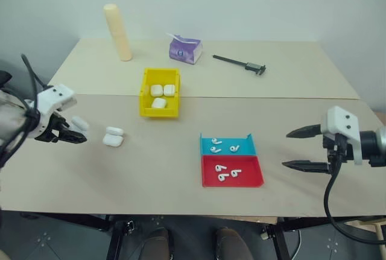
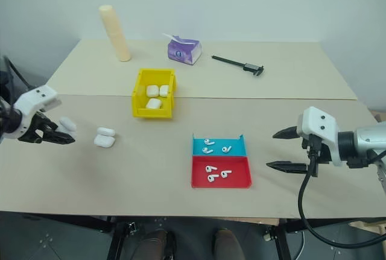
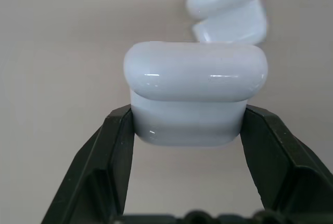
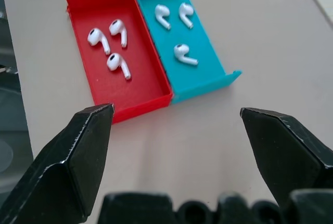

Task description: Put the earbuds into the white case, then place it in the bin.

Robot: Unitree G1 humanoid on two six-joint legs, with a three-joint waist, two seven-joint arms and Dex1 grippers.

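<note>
Our left gripper (image 3: 187, 125) is clamped on a white case (image 3: 195, 96). Our right gripper (image 4: 177, 130) hangs with fingers apart near the red tray (image 4: 135, 86).

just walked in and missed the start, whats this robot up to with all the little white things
It is packing earbuds into cases. The left gripper is shut on a white case, lid open, at the table's left side; another case sits on the table beside it. The right gripper hangs open and empty near the blue tray and red tray, each holding three loose earbuds. The yellow bin already holds three cases.
</note>
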